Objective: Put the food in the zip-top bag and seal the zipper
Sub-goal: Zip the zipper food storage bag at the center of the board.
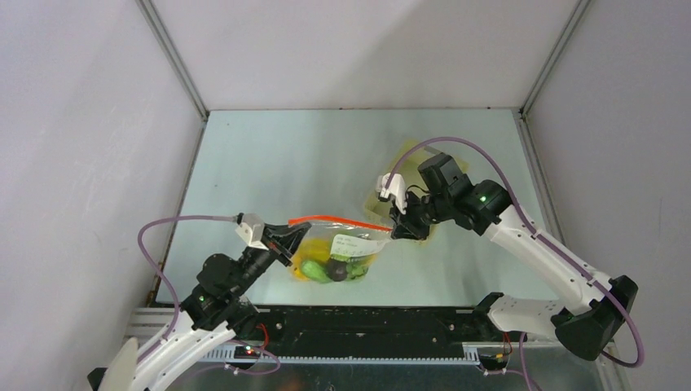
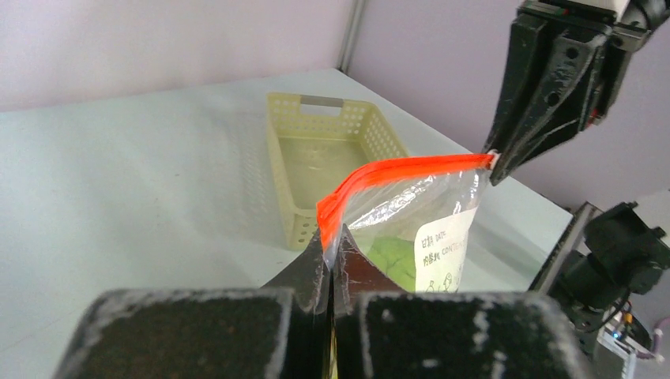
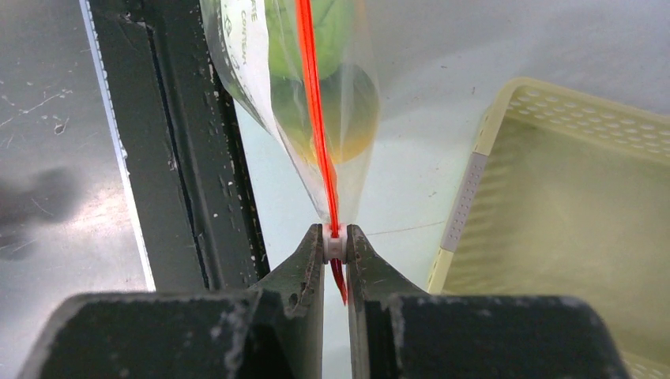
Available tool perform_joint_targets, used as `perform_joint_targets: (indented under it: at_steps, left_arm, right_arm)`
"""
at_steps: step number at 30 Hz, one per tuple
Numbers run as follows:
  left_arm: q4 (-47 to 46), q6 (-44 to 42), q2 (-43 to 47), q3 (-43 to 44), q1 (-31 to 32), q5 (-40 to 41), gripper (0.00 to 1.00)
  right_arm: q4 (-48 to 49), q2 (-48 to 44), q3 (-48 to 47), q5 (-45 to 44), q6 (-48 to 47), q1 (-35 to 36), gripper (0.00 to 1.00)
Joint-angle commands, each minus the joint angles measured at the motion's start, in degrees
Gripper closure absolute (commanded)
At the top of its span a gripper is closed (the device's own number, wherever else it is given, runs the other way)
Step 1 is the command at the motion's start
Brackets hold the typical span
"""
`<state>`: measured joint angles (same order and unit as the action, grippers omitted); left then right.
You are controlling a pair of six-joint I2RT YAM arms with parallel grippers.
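Observation:
The clear zip-top bag [image 1: 342, 254] hangs between my two grippers above the table. It holds the food [image 1: 326, 269]: green, yellow and one dark purple toy piece. The red-orange zipper [image 1: 338, 221] runs taut along its top. My left gripper [image 1: 295, 236] is shut on the bag's left corner, just below the zipper's end [image 2: 330, 229]. My right gripper [image 1: 398, 230] is shut on the small white slider [image 3: 335, 246] at the zipper's right end. The white label patch [image 2: 444, 251] faces the left wrist camera.
The pale yellow lattice basket [image 1: 424, 155] stands behind my right gripper, mostly hidden by the arm; it shows in the left wrist view [image 2: 316, 158] and the right wrist view [image 3: 569, 213]. A black rail [image 1: 358, 322] runs along the table's near edge.

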<state>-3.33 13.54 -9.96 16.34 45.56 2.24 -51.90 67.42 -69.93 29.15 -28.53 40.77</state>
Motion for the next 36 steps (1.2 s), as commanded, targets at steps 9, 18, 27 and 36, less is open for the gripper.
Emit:
perform_joint_targets:
  at_steps: [9,18,27,36]
  left_arm:
    - [-2.7,2.5,5.2,-1.9,-0.5,14.9,1.00]
    - [-1.3,2.7,3.1,-0.8,-0.4,15.3,1.00]
    - [-5.3,5.1,-3.2,0.9,-0.4,13.8,1.00]
    - [2.3,13.1,-10.5,5.1,-0.5,43.1,1.00]
  right_arm:
    - [-1.3,-3.1,0.6,-2.6,1.9,-3.2,1.00]
    - [-0.2,-3.7,0.6,-2.7,3.0,-3.7,1.00]
    - [9.3,-4.6,1.8,-8.1,11.0,-3.9,0.22]
    - [18.7,-14.0,5.2,-25.1,20.9,-4.0,0.01]
